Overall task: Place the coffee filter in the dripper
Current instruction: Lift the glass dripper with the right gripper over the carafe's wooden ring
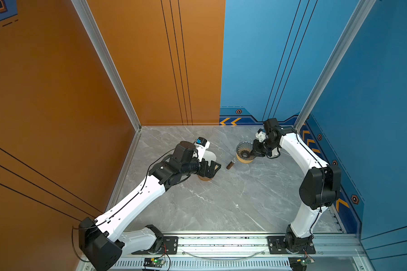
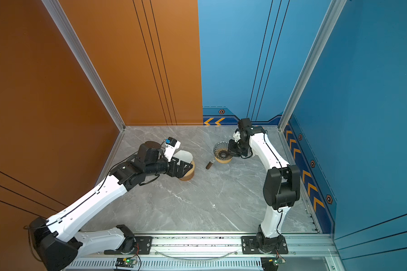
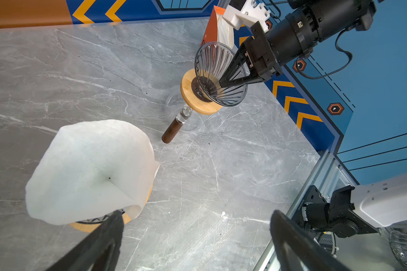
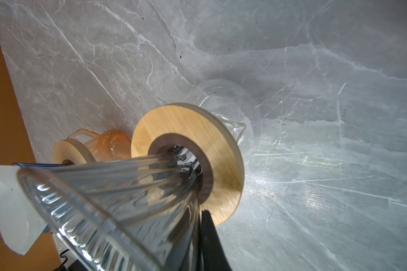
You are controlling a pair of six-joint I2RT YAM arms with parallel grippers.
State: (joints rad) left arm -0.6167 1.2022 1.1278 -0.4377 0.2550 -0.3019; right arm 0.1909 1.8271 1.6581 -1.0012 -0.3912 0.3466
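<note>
Left wrist view. Item: coffee filter [image 3: 89, 171], a white paper cone, opened, seated mouth-up in a wooden-ringed holder [image 3: 85, 227]. It was recorded well apart from the glass dripper [image 3: 209, 63], across bare tabletop [image 3: 57, 70], on the left arm's side of that dripper.

Item: left tool [image 3: 196, 214], jaws spread as wide as they go, nothing held. One fingertip [image 3: 116, 217] was seen at the filter's folded edge; whether they touched could not be told.

Item: right tool [image 3: 223, 82], closed on the glass dripper's wall. The dripper was seated on a carafe [image 3: 174, 127].

In both top views the filter [image 1: 209, 156] was placed left of the dripper [image 1: 243, 150], with the left tool [image 1: 209, 167] just beside the filter.

Judgement: the left tool was much the nearer to the filter. The cone's axis was judged upright, so a pinch on the rim and a carry towards the dripper's open mouth were indicated.
</note>
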